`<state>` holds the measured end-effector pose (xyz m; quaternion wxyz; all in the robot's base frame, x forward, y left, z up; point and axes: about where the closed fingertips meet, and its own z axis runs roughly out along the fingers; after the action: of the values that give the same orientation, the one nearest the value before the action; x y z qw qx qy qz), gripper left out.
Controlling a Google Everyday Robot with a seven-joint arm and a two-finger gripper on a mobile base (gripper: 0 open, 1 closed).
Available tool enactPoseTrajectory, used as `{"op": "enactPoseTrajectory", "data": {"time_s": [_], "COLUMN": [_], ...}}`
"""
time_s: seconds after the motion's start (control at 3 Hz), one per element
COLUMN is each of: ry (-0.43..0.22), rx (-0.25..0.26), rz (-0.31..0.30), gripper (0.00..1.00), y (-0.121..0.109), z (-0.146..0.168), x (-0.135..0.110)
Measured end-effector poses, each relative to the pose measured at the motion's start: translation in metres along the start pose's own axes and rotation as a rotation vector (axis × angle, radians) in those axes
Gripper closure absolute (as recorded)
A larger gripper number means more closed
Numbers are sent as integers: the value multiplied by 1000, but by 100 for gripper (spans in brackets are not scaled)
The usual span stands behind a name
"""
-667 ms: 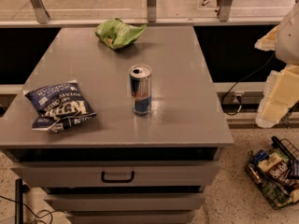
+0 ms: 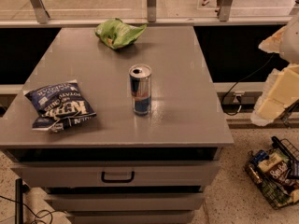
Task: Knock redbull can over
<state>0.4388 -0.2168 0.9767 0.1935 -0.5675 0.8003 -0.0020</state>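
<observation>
The redbull can [image 2: 140, 95] stands upright near the middle of the grey table top [image 2: 187, 78], blue and silver with a red logo and an open silver top. My gripper [image 2: 278, 93] shows as cream-coloured parts at the right edge of the view, beyond the table's right side and well apart from the can. Nothing touches the can.
A dark blue chip bag [image 2: 59, 106] lies at the table's left front. A crumpled green bag [image 2: 118, 32] lies at the back. A drawer with a handle [image 2: 117, 176] is below the top. A wire basket of packets [image 2: 276, 176] sits on the floor at the right.
</observation>
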Motion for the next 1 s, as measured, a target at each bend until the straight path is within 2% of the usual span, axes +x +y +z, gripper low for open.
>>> {"op": "enactPoseTrajectory", "data": {"time_s": [0.33, 0.67, 1.0], "ry": [-169, -354, -597], "rx": [-16, -47, 20], "rz": [191, 284, 294], "gripper": [0, 0, 0], "y": [6, 23, 11], "z": [25, 72, 88], "x": [17, 26, 10]}}
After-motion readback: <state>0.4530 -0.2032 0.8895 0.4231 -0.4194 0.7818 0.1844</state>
